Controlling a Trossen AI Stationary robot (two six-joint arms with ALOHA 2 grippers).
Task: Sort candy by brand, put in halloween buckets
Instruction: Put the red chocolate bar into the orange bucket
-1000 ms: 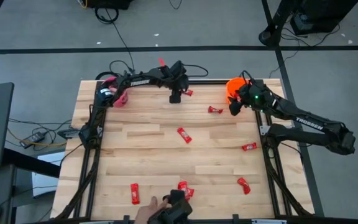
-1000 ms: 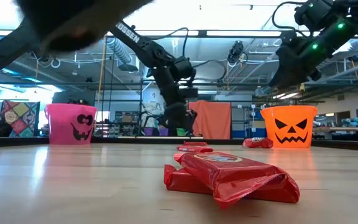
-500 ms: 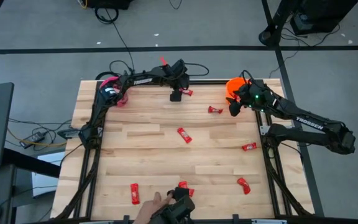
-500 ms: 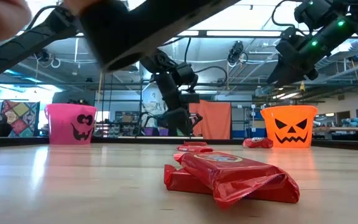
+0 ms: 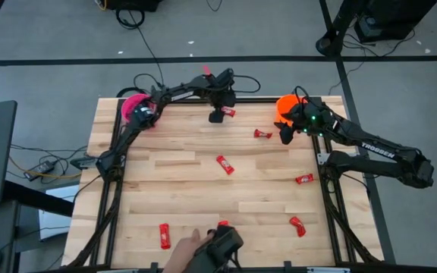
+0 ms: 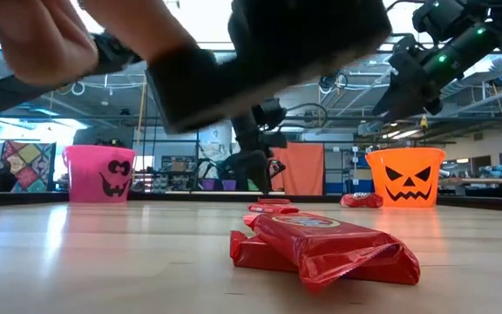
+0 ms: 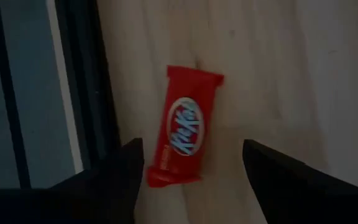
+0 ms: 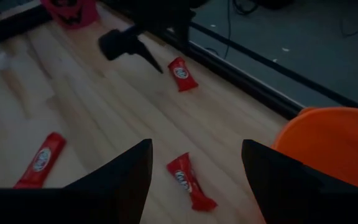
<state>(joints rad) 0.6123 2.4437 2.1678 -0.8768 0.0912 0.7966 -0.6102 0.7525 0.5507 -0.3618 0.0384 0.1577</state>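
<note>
Left gripper (image 7: 191, 158) poised, jaws released, over a red-wrapped KitKat bar (image 7: 182, 127) at the table's far edge.
Next likely: descend, clench; right gripper (image 8: 194, 165) waited, spread, beside the orange plastic bucket (image 8: 334, 140).

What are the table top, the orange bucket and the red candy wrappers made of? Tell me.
Table top: wood by its look, pale planks with visible grain and joints.
Orange bucket: probably plastic, smooth, with a printed black face.
Red candy wrapper: likely thin glossy film, crimped at the ends.
</note>
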